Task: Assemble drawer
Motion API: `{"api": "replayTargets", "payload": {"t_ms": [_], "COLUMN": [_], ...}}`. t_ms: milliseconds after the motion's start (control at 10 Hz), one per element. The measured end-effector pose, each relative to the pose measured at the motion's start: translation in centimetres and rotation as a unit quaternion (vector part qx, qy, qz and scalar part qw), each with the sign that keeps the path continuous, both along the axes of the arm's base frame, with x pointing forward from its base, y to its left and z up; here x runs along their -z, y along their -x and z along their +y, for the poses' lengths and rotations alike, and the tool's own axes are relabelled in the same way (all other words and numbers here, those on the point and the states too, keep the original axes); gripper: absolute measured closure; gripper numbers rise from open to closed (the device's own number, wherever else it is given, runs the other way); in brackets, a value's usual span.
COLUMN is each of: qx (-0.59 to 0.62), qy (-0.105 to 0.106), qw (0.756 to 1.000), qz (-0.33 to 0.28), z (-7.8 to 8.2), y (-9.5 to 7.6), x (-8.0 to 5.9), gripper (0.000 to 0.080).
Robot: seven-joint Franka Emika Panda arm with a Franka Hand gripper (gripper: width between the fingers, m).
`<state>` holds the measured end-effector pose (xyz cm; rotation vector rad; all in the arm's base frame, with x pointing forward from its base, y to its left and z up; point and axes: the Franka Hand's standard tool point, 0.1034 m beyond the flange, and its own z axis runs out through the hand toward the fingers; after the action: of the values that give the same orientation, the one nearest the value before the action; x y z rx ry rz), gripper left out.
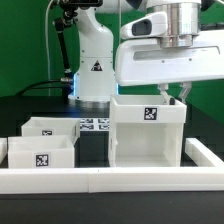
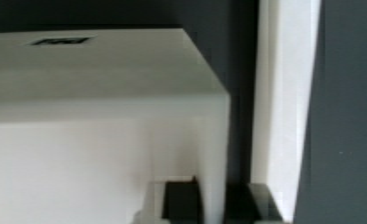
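Here the gripper hangs at the far upper edge of the tall white drawer case, on the side toward the exterior view's right, with its dark fingers dipping just behind the rim. In the wrist view the gripper shows only its two dark fingertips, which stand apart with a thin white wall of the drawer case rising between them. The pads press on that wall. The case sits upright directly beneath the gripper, a marker tag on the face turned to the exterior camera. Two smaller open-topped drawer boxes lie well away from the gripper, toward the exterior view's left and lower than it. One box is farther back and the other box is nearer the camera, just beside the first. The marker board lies flat on the dark table, between those boxes and the case. A low white rail runs along the table's near edge, below the gripper and nearer the camera.
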<state>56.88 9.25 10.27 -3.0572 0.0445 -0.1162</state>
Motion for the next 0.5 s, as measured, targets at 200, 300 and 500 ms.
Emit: {"api": "replayTargets", "payload": {"t_ms": [200, 300, 500], "qx": [0.002, 0.025, 0.084], "qy": [0.000, -0.003, -0.008], "qw": [1.000, 1.000, 0.996], "qz": [0.000, 0.001, 0.003], "z": [0.24, 0.28, 0.43], "y": [0.02, -0.02, -0.14], "x": [-0.02, -0.06, -0.13], "gripper": [0.0761, 0.0761, 0.0761]}}
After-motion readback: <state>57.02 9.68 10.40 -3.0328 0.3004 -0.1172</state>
